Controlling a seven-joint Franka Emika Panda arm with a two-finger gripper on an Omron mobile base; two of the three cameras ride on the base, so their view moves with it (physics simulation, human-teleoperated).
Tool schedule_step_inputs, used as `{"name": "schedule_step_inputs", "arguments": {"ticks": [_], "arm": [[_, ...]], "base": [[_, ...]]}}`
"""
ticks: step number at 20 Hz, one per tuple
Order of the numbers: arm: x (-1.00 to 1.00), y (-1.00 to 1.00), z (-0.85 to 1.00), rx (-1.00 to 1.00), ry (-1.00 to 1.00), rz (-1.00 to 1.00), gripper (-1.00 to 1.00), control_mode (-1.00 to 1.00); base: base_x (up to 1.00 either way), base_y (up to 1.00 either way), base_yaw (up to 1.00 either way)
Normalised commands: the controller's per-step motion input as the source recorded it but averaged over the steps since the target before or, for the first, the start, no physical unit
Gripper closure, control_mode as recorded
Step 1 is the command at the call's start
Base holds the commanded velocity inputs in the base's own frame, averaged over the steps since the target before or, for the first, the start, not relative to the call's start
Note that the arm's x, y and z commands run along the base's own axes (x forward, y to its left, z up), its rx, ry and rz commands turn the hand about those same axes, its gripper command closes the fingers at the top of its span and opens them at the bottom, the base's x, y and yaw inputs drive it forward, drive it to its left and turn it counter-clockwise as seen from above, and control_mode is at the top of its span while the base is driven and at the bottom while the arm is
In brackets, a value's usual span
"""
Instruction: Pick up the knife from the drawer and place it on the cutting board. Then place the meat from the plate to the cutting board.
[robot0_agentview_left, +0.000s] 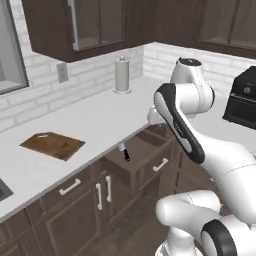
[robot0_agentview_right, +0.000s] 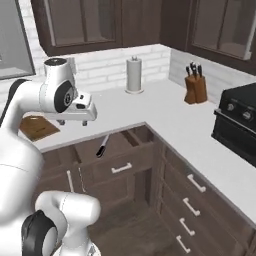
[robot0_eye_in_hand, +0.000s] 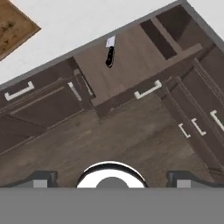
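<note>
Gripper (jaws wide) hangs well above the knife in the drawer.

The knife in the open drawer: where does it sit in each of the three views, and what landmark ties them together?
Left base view: the knife lies centre frame in the open drawer, below the counter edge.
Right base view: the knife lies left of centre, blade running under the counter edge.
Hand view: the knife lies near the top centre, blade towards the counter.
Shared landmark: the drawer's white handle.
</note>
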Motion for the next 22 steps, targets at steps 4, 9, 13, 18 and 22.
{"name": "schedule_step_inputs", "arguments": {"ticks": [4,9,13,18,22], "arm": [[0.0,0.0,0.0,0.0,0.0,0.0,-1.0,1.0],[0.0,0.0,0.0,0.0,0.0,0.0,-1.0,1.0],[0.0,0.0,0.0,0.0,0.0,0.0,-1.0,1.0],[0.0,0.0,0.0,0.0,0.0,0.0,-1.0,1.0],[0.0,0.0,0.0,0.0,0.0,0.0,-1.0,1.0]], "base": [[-0.63,1.0,-0.59],[-0.28,1.0,-0.47],[0.33,1.0,-0.44],[0.49,0.93,-0.49],[0.03,0.48,-0.5]]}}
